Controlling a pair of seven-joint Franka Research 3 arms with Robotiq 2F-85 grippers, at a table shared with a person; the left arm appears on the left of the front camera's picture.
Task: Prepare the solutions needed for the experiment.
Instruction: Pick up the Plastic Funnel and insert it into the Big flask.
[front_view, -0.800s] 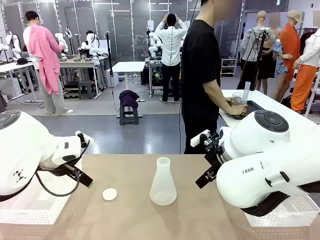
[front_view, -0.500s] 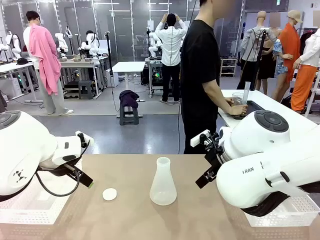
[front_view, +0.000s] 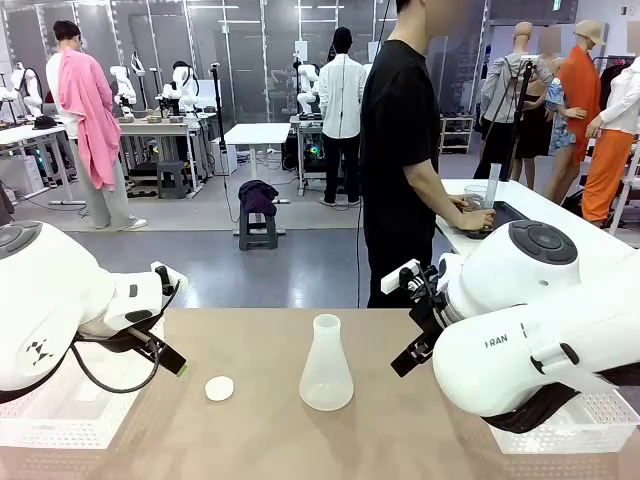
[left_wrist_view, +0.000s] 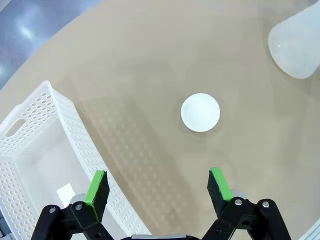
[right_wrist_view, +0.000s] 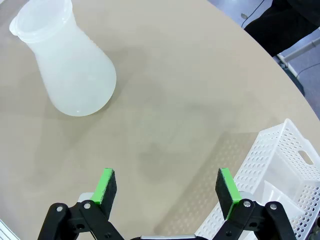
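Nearest the camera, the 2 arms flank the tan round table. The left gripper hangs over the table with its green pads set wide apart and nothing between them. Beside it sits a white perforated plastic basket. The right gripper is just as wide and bare, with a 2nd white perforated basket at its side, on the table's right edge.

A little farther in, ahead of the left gripper, a small white round cap lies flat on the tabletop. It is near the flask but clear of it.

At the table's middle stands the translucent white plastic conical flask, upright, mouth open, well apart from both grippers. Whether any liquid lies in its base I cannot tell through the cloudy wall.

The flask looks thin-walled and light, so it would likely slide or tip at a nudge, and a hard squeeze would flex the wall. The cone is smooth and tapers upward, so a grip on the slope may slip. The narrow neck just under the rim lip looks the safest hold, with the jaws level. With the mouth uncapped, it should be kept upright when carried.

Beyond the far edge, a person in a black T-shirt stands turned toward a neighbouring white table, 1 hand busy among small items there that are too small to make out.
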